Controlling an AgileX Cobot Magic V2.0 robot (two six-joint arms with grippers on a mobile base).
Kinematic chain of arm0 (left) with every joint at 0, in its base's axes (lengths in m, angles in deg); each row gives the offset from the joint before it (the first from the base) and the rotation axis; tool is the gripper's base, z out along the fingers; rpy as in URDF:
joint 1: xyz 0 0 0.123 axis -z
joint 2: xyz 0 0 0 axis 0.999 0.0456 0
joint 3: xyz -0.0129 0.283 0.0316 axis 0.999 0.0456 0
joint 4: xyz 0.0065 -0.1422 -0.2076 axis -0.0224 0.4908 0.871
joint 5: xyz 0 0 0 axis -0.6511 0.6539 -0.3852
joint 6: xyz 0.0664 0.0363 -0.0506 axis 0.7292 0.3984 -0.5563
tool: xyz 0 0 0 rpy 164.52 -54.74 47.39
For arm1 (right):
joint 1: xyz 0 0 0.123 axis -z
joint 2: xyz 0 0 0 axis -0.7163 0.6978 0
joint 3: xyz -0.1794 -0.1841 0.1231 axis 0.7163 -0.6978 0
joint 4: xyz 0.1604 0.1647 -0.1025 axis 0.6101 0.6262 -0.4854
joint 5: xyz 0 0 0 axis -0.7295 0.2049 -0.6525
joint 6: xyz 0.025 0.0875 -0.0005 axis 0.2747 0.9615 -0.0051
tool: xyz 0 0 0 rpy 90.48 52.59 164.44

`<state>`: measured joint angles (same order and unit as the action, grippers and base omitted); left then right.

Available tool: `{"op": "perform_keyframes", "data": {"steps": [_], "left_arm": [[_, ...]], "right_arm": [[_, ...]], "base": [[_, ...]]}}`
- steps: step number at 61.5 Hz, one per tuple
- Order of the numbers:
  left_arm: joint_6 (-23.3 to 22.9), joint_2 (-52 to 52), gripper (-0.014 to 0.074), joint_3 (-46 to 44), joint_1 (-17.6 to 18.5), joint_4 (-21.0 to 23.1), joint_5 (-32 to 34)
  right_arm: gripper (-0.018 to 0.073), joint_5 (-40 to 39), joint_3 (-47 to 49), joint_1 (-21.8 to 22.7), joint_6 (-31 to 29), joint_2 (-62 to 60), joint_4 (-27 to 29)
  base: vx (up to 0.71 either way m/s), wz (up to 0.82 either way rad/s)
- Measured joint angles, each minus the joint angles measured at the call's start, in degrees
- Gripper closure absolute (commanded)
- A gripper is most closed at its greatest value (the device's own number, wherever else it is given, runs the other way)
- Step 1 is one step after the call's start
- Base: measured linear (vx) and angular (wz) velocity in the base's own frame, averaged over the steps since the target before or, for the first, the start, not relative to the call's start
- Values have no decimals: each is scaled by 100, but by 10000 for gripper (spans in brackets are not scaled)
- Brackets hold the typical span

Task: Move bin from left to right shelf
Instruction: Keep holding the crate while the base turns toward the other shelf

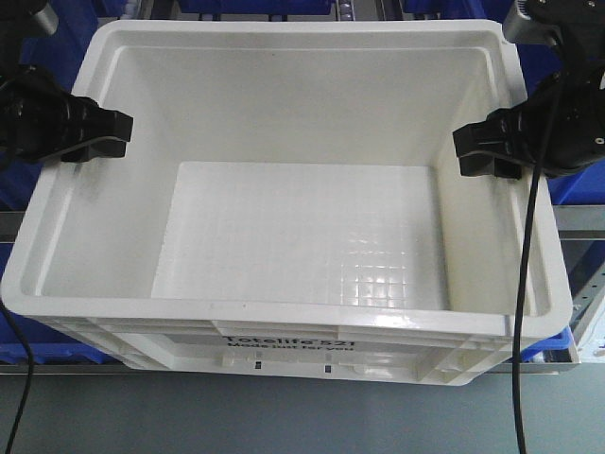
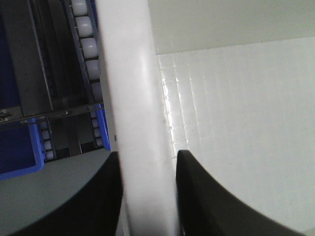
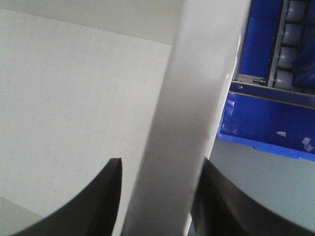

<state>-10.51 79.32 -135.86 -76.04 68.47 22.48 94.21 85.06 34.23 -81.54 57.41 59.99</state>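
The bin (image 1: 284, 318), a large white tote with black print on its near side, fills the front view, open and with nothing inside. My left gripper (image 1: 98, 134) straddles its left rim (image 2: 135, 98); in the left wrist view the gripper (image 2: 147, 196) has one black finger outside the rim and one inside, both pressed against it. My right gripper (image 1: 488, 151) straddles the right rim (image 3: 202, 88) the same way. In the right wrist view that gripper (image 3: 161, 169) is shut on the rim, the outer finger tight and the inner one close against it.
Blue bins (image 1: 19, 333) stand behind and beside the tote, one (image 3: 266, 123) just outside its right rim. Roller tracks (image 2: 83, 29) run along the shelf past the left rim. A grey shelf rail (image 1: 577, 219) lies at the right, and grey floor (image 1: 284, 416) lies below.
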Motion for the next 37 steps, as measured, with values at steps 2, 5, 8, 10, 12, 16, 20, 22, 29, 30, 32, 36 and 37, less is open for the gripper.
{"op": "perform_keyframes", "data": {"steps": [2,5,8,10,12,16,20,22,29,30,32,36,37], "left_arm": [[0,0,598,0,0,0,0],[0,0,598,0,0,0,0],[0,0,598,0,0,0,0],[0,0,598,0,0,0,-3],[0,0,598,0,0,0,-3],[0,0,598,0,0,0,-3],[0,0,598,0,0,0,-3],[0,0,598,0,0,0,-3],[0,0,598,0,0,0,-3],[0,0,598,0,0,0,-3],[0,0,598,0,0,0,-3],[0,0,598,0,0,0,-3],[0,0,598,0,0,0,-3]], "right_arm": [[564,0,0,0,0,0,0],[564,10,0,0,0,0,0],[564,12,0,0,0,0,0],[564,12,0,0,0,0,0],[564,12,0,0,0,0,0],[564,17,0,0,0,0,0],[564,17,0,0,0,0,0],[564,17,0,0,0,0,0],[564,17,0,0,0,0,0],[564,17,0,0,0,0,0],[564,17,0,0,0,0,0],[564,17,0,0,0,0,0],[564,17,0,0,0,0,0]], "base": [[11,17],[11,15],[12,13],[12,11],[13,9],[13,7],[14,4],[15,2],[16,0],[18,-2],[18,-2],[19,-3],[19,-3]]}}
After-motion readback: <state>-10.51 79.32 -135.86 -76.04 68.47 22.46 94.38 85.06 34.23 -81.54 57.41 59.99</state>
